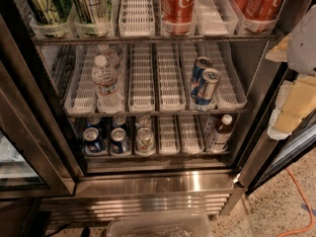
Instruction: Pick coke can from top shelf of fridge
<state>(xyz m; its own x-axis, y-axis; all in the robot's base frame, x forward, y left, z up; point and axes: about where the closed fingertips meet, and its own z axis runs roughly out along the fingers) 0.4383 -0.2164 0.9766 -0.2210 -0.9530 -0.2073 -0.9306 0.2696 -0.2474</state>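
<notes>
The fridge (158, 186) stands open in front of me. On the top shelf (148, 39) a red coke can (178, 4) stands in a middle lane. Two more red coke cans (256, 1) stand in the rightmost lane. My gripper (292, 107) appears as a pale, blurred shape at the right edge, in front of the open door. It is outside the fridge, below and to the right of the coke cans, and holds nothing that I can see.
Tall green-and-silver cans (66, 4) stand at the top left. The middle rack holds water bottles (106, 83) and blue-and-silver cans (205, 83). The lower rack holds several cans (120, 139) and a bottle (219, 132). A clear bin (158, 226) and an orange cable (301, 201) lie on the floor.
</notes>
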